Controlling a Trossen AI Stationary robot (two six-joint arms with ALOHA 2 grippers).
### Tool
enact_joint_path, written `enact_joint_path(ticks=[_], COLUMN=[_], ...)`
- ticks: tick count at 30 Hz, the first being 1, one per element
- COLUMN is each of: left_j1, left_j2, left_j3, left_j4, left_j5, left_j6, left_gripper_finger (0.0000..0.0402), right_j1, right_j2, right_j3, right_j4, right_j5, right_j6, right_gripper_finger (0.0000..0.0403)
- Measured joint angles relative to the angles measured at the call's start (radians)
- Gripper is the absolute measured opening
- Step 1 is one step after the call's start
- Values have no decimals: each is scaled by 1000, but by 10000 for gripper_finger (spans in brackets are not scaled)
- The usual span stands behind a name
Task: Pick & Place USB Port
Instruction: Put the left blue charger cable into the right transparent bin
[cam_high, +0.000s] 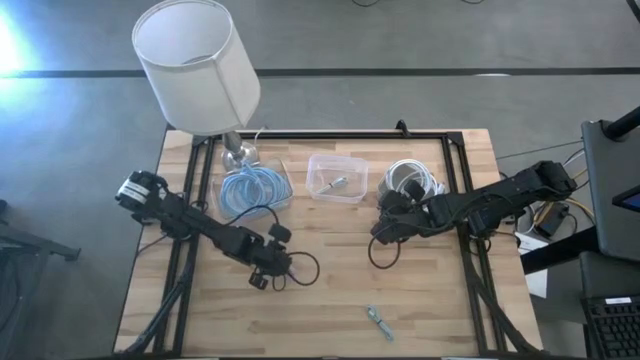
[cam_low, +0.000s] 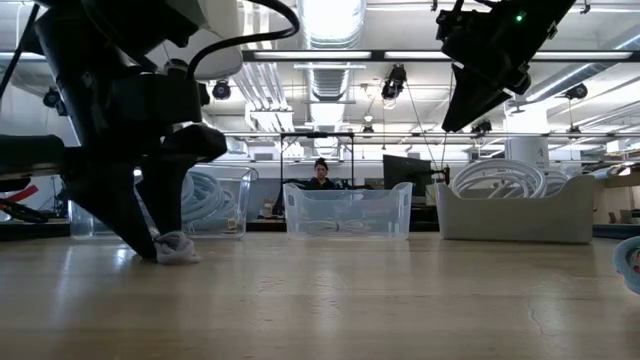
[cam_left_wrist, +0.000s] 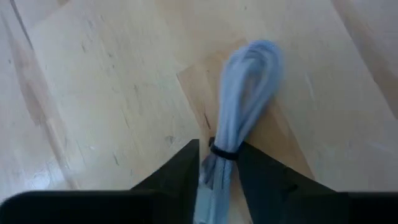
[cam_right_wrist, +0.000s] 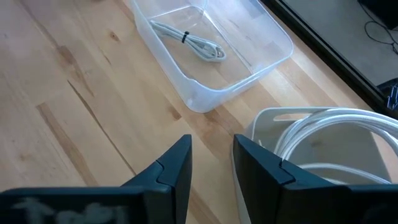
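The left hand (cam_left_wrist: 217, 180) is closed on the bundled USB cable (cam_left_wrist: 239, 106), low over the bench (cam_high: 330, 290); keep the grip on the tied end and lift straight up so the loose loop clears the surface. The clear bin (cam_high: 337, 177), already holding one cable, sits between the blue-cable bin (cam_high: 255, 190) and the white-cable bin (cam_high: 408, 180). The right hand (cam_right_wrist: 211, 162), narrowly open and empty, hovers near that bin and may obstruct the approach.

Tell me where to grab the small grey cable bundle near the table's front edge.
Grip the small grey cable bundle across its middle, coming down from above: it lies flat and slantwise on the wooden table, so set the jaws across its narrow width. The open right gripper is free; the left gripper is shut on a pale blue cable bundle.
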Motion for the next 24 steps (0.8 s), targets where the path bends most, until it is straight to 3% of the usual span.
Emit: enact_joint_path(ticks=[6,15,24], left_j1=[1,52,228], left_j2=[5,4,4], left_j3=[41,132,180], left_j4=[8,166,464], left_j5=[-20,-265,-277], left_j6=[-3,-3,28], left_gripper_finger=[36,43,45], right_j1=[0,0,0], right_j2=[0,0,0], right_j3=[0,0,0], right_j4=[0,2,7], right_j5=[0,0,0], right_j6=[0,0,0], right_gripper_finger=[118,108,96])
